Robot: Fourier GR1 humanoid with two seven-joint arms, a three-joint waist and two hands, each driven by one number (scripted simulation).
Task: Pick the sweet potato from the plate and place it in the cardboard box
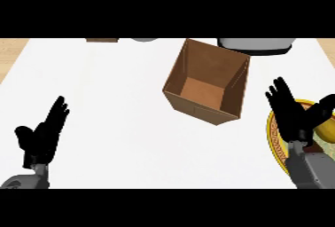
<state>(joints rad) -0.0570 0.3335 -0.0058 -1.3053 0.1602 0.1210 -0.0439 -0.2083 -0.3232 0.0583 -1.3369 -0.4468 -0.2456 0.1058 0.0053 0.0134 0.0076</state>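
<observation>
Two black hands of mine open, right hand spread over yellow patterned round plate, left hand resting near-left holding nothing, open brown cardboard box mid white tabletop.

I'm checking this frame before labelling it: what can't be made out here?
All in the head view:
- Sweet potato: only an orange-yellow patch shows; the right robot hand and the picture's right edge hide the rest.
- Plate: cut off by the right edge, partly under that hand and forearm.
- Grey object and brown object at the counter's far edge: cut off at the top, unidentifiable.
</observation>
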